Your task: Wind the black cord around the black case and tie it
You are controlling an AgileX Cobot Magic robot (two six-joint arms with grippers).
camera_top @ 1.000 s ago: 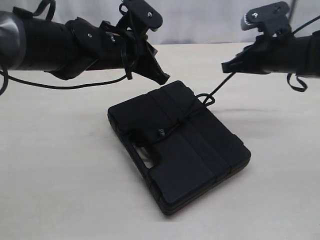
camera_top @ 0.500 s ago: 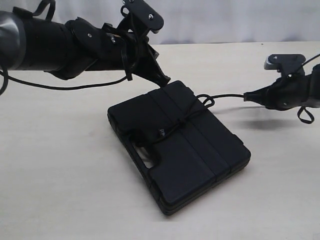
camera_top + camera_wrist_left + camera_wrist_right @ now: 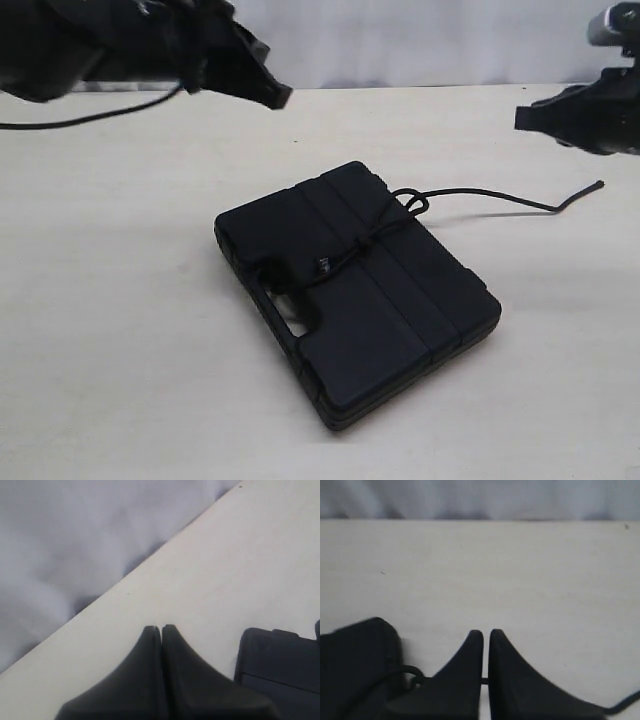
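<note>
The black case [image 3: 350, 300] lies flat in the middle of the table. The black cord [image 3: 500, 197] crosses its top, is knotted at the far edge [image 3: 410, 203], and trails loose over the table to the right. My left gripper [image 3: 283, 97] hangs above and behind the case, shut and empty; in the left wrist view its fingertips [image 3: 161, 628] touch, with a case corner [image 3: 280, 660] beside them. My right gripper [image 3: 520, 118] hovers above the cord's free end, shut [image 3: 486, 632] on nothing. The right wrist view shows the cord [image 3: 412, 672] on the table below it.
A pale cloth backdrop [image 3: 420, 40] closes the table's far edge. A thin black arm cable [image 3: 90, 115] sags under the left arm. Bare tabletop [image 3: 120, 300] surrounds the case.
The right gripper let go of the cord, which now lies slack on the table, and rose to the upper right. The left gripper pulled up and back to the left.
</note>
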